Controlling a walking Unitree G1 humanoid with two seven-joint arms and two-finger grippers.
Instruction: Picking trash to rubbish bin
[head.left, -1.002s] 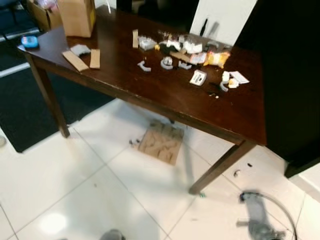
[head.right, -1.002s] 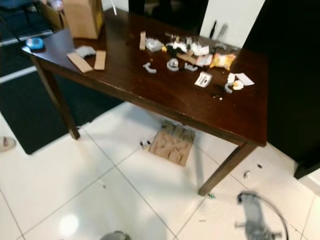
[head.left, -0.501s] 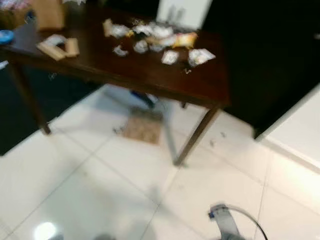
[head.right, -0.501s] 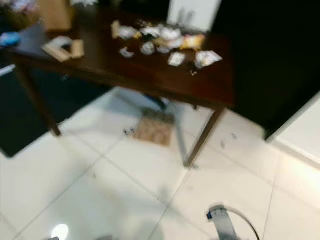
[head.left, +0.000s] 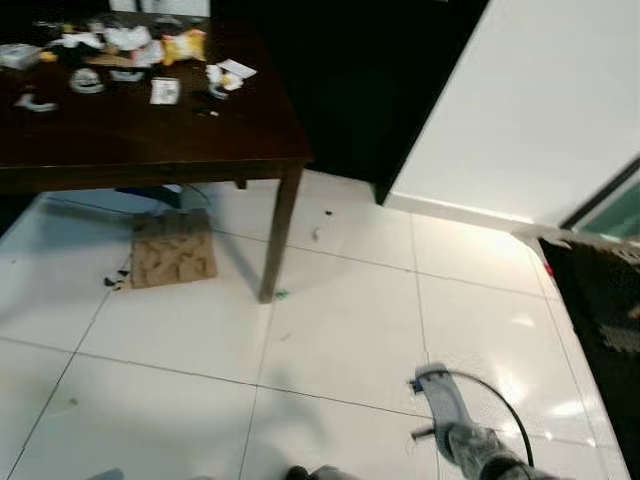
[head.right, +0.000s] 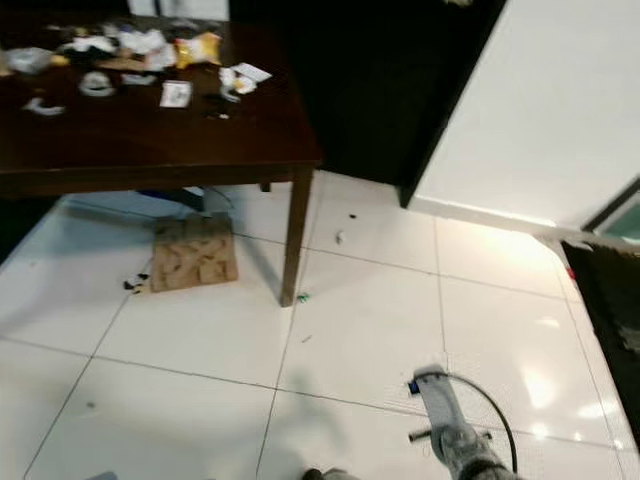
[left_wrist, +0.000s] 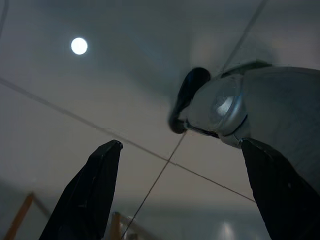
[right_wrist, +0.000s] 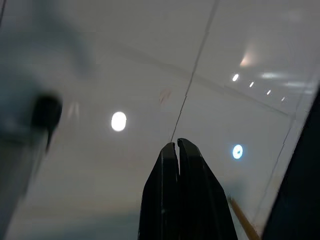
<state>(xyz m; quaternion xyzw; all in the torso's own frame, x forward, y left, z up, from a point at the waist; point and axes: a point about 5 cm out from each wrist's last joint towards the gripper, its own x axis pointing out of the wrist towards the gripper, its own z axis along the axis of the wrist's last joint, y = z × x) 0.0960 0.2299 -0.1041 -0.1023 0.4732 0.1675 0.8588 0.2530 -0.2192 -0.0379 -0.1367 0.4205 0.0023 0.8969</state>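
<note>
Trash lies scattered on the dark wooden table (head.left: 150, 150) at the upper left: white scraps and wrappers (head.left: 165, 90) and an orange packet (head.left: 185, 45). A piece of brown cardboard (head.left: 172, 248) rests on the white tiles under the table. Small bits of litter (head.left: 315, 234) dot the floor by the table leg. My right arm (head.left: 450, 410) hangs low at the lower right, and its gripper (right_wrist: 176, 144) is shut with nothing in it. My left gripper (left_wrist: 180, 142) hangs open above the tiles, fingers wide apart and holding nothing.
A black wall or cabinet (head.left: 370, 80) stands behind the table, with a white wall panel (head.left: 530, 110) to its right. A dark mat (head.left: 600, 300) lies at the far right edge. White tiled floor (head.left: 350, 330) spreads between the table and the mat.
The camera has swung to the right: the table has slid to the upper left of the picture, and the white wall and dark mat have come into view. Nothing was picked up.
</note>
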